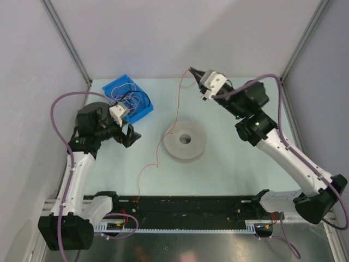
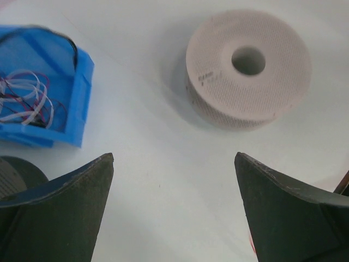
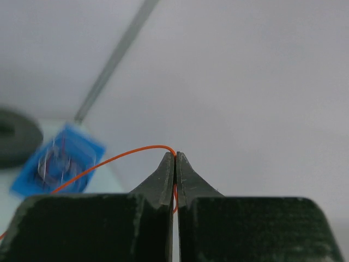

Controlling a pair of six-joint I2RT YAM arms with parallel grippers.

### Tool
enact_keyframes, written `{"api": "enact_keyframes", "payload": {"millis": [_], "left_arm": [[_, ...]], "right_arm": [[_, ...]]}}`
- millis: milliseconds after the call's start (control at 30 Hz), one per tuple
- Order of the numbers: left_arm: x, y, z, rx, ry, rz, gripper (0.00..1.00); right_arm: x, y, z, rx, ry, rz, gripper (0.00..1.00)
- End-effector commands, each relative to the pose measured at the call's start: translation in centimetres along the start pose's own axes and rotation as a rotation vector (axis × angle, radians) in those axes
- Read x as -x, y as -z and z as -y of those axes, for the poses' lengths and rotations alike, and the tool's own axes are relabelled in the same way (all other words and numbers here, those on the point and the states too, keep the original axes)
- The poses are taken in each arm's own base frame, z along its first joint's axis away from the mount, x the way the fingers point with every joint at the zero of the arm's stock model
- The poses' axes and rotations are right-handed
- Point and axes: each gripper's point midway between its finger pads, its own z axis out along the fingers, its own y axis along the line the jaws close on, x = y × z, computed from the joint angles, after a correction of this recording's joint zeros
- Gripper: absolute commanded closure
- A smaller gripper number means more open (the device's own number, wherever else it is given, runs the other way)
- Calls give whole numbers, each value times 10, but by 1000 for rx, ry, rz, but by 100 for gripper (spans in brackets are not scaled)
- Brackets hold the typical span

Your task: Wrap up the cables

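The right claw (image 3: 175,155) is pinching shut on the thin orange cable (image 3: 109,161), holding one end of it lifted above the far side of the counter (image 1: 229,169). From the closed tips the cable is trailing down and leftward. It is running along the left edge of the pale spool (image 1: 185,140) and then snaking on toward the counter's near edge. Whether it is touching the spool I cannot tell. The spool is lying flat near the middle of the counter, its centre hole facing up. The left claw (image 2: 174,164) is hanging with its fingers spread wide, gripping nothing, hovering left of the spool. Just beyond it, a blue bin (image 1: 128,98) is sitting toward the far left corner, holding a tangle of loose wires (image 2: 27,98).
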Motion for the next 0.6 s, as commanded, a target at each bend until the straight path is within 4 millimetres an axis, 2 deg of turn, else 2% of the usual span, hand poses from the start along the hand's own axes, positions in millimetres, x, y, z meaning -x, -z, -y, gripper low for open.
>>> {"api": "enact_keyframes", "payload": {"millis": [0,100,200,333,400,567], "left_arm": [[-43,-3,-2,0,-87,-102,4],[-70,-1,12,-97,-152,-187,3],[-98,2,44,-236,-239,-281,6],[-137,2,80,-358,-404,-421,13],[-146,4,96,-428,-484,-404,13],[-157,9,122,-561,-699,-296,11]], "right_arm": [[-101,33,-4,-12,-6,-276,100],[-151,62,-15,26,-43,-410,100],[-179,86,-21,35,-75,-489,100],[-198,108,-22,15,-105,-551,100],[-202,115,-21,3,-119,-567,100],[-208,123,-21,-13,-141,-585,100]]}}
